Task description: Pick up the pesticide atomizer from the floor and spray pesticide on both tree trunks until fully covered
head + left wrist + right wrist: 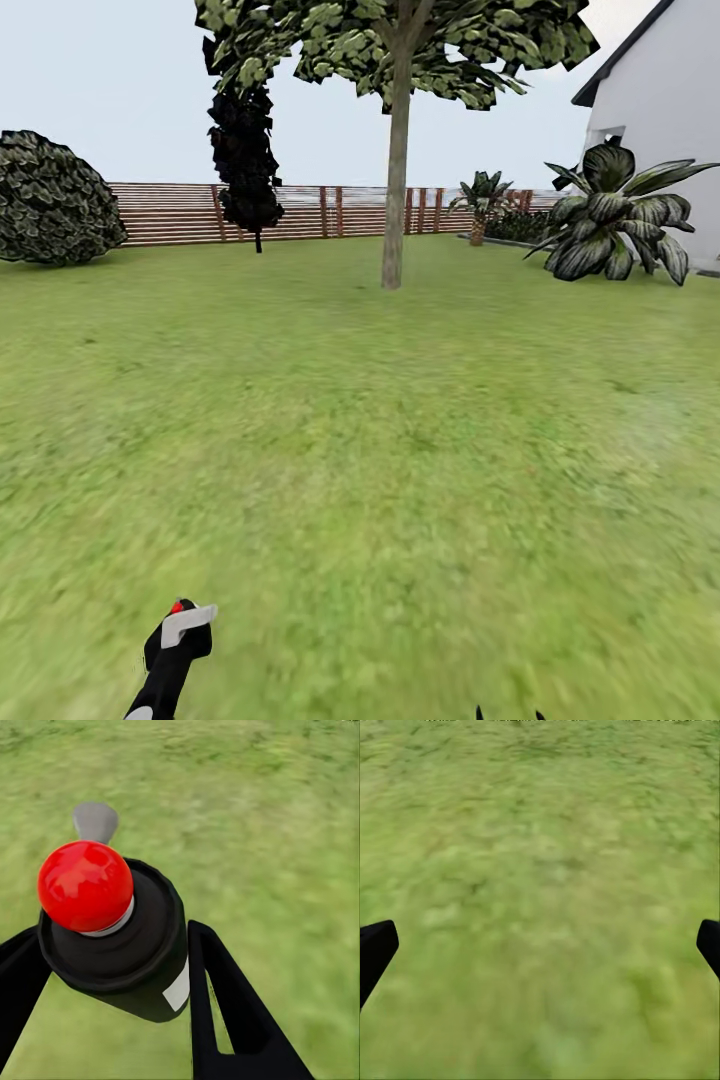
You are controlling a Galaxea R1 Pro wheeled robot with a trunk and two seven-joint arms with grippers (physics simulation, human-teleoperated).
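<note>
Ahead, across the lawn, one tree stands with a slim tan-grey trunk, bare low down and leaning slightly, its leafy crown spreading at the top of the head view; just left of it and farther back stands one dark narrow tree, close to the brown slat fence that runs across the far edge; one rounded bush sits at the far left; one small palm stands by the fence right of the trunk, and one big broad-leaved plant grows beside the white house wall at the right.

Low in the head view, at the left, the atomizer is held up off the grass, well apart from the trunk; it is one black canister with a grey spray lever and a small red knob on top; what it holds inside cannot be seen. Seen from the left wrist, the atomizer sits between the two black fingers of the left pincer, which is closed around its body; the red knob faces the camera, the grey lever beyond it, grass below.

Wide apart and holding nothing, the right pincer shows two black fingertips at the edges of its wrist view, over grass; its tips just peek in at the bottom edge of the head view.
</note>
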